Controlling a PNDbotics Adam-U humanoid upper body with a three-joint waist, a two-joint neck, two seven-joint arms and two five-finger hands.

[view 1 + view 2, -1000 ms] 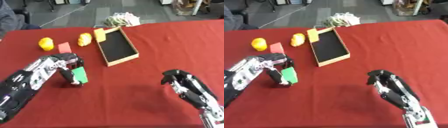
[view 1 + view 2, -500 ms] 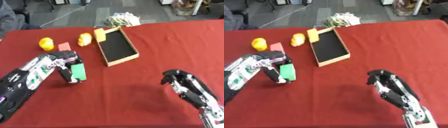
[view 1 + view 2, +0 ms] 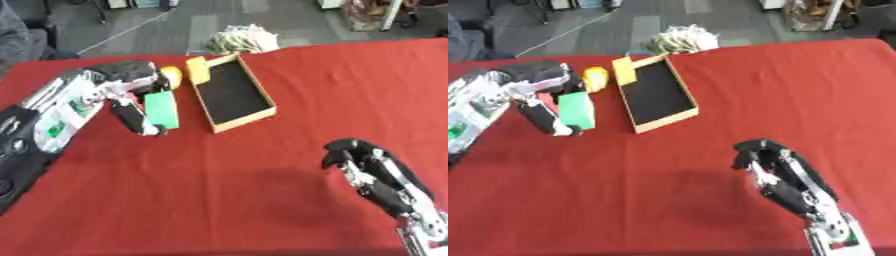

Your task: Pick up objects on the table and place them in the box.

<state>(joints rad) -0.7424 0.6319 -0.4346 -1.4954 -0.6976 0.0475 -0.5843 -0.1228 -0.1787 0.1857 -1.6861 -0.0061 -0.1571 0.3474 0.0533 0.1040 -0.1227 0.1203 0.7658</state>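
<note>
My left hand is shut on a green block and holds it above the red table, just left of the open cardboard box. The box has a black inside and a yellow block resting on its far corner. A yellow-orange round object peeks out behind my left hand, next to the yellow block. My right hand hangs over the table at the lower right with curled fingers and nothing in it.
A crumpled pale bundle lies at the table's far edge behind the box. The red tablecloth covers the whole surface. A person's dark sleeve shows at the far left edge.
My left hand has lifted the green block off the table and carried it up and right toward the box. The right hand has stayed in place.
</note>
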